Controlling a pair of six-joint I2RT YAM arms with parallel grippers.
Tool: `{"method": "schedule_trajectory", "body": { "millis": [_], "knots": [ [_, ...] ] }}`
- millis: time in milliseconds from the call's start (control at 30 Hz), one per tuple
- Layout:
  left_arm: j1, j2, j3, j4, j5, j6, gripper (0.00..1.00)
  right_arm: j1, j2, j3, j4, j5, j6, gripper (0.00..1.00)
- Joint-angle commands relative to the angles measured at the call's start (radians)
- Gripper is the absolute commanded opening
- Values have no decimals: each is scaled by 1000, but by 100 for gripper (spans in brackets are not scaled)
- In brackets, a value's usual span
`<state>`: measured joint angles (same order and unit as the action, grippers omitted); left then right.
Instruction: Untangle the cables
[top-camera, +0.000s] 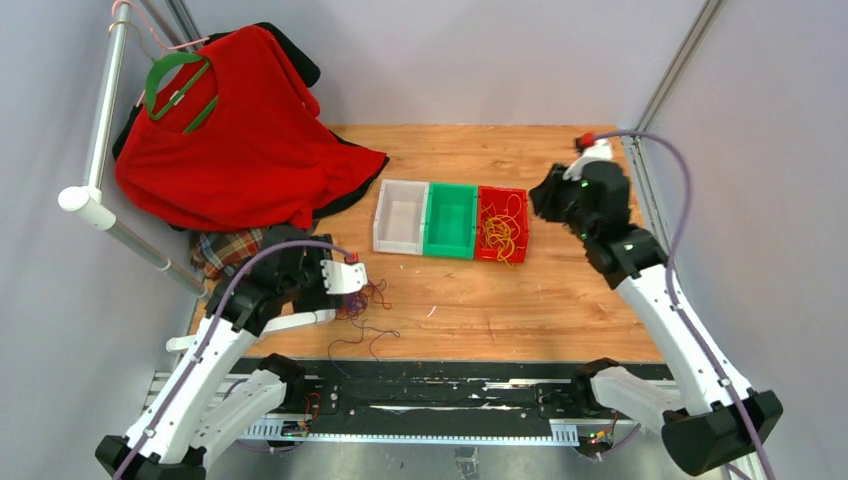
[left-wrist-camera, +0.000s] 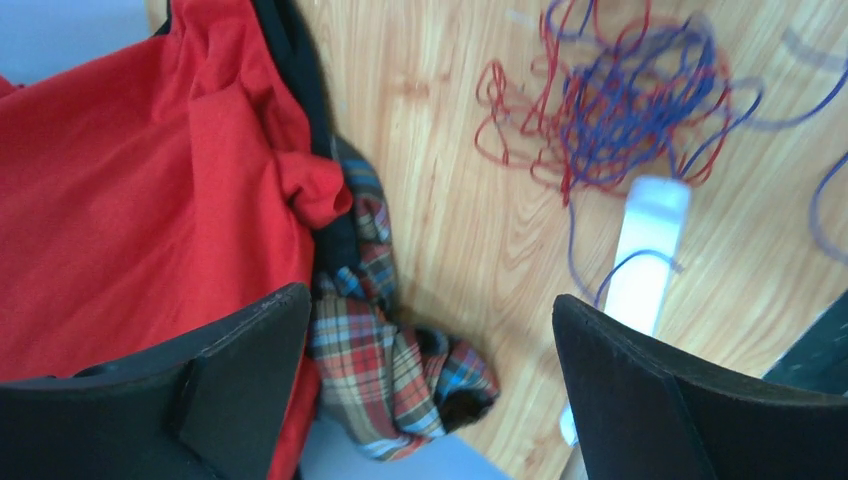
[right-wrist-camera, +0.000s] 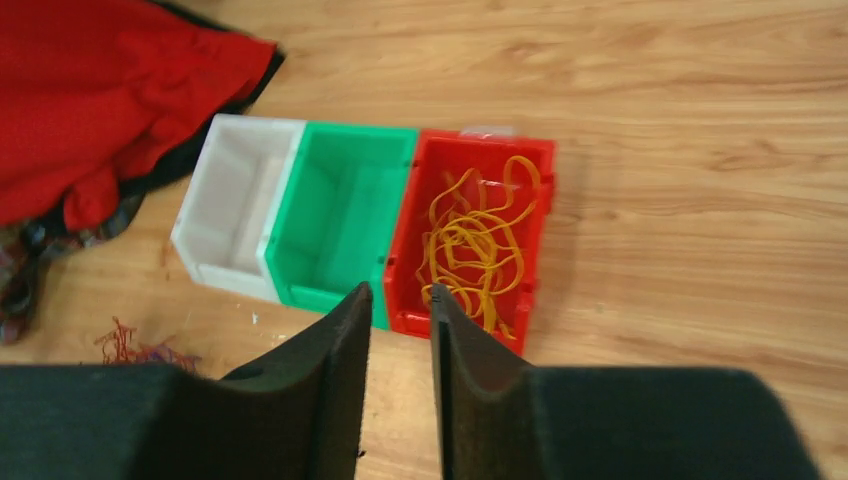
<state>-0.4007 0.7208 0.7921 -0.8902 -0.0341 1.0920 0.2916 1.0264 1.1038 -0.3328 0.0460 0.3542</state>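
Left pincer (left-wrist-camera: 430, 300) stands wide open with nothing between its fingers, hanging well above the wooden table (top-camera: 580, 300) at the near left corner. From its wrist view the knot of dark red and purple-black cables (left-wrist-camera: 610, 110) lies on the bare wood a little ahead and to one side, not between the fingers. Such a wide spread suits reaching round a loose bundle, so my guess is that it is poised to take a strand from this knot.

Across the table, the right pincer (right-wrist-camera: 398, 292) shows only a narrow gap between its fingers and holds nothing. It hovers just to the right of the row of three boxes, with the near wall of the red box (right-wrist-camera: 405, 250) just beyond its tips. The yellow-orange cables (right-wrist-camera: 480, 250) lie curled inside that box, apart from the other colours, which looks like sorting by colour. The green box (right-wrist-camera: 340, 230) and the white box (right-wrist-camera: 230, 220) beside it hold no cables, likely kept for the two colours left in the knot.

A red shirt (top-camera: 240, 140) and a plaid cloth (left-wrist-camera: 390, 370) lie beside the left pincer, close enough to snag
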Motion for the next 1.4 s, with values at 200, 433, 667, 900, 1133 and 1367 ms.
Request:
{"method": "schedule_trajectory", "body": {
  "millis": [200,433,667,900,1133,1367],
  "knots": [
    [15,300,110,16,261,-302,87,435,68,-226,248,125,-34,36],
    [43,508,114,49,344,-315,83,553,95,-337,350,139,-11,39],
    [45,604,74,74,334,-279,66,635,137,-408,465,131,25,47],
    [43,537,76,46,324,-266,5,654,238,-431,599,39,112,53],
    [43,408,252,-89,477,-353,1,685,331,-372,698,-36,133,54],
    [43,344,309,-115,479,-387,1,756,454,-251,712,-73,108,55]
  ]
}}
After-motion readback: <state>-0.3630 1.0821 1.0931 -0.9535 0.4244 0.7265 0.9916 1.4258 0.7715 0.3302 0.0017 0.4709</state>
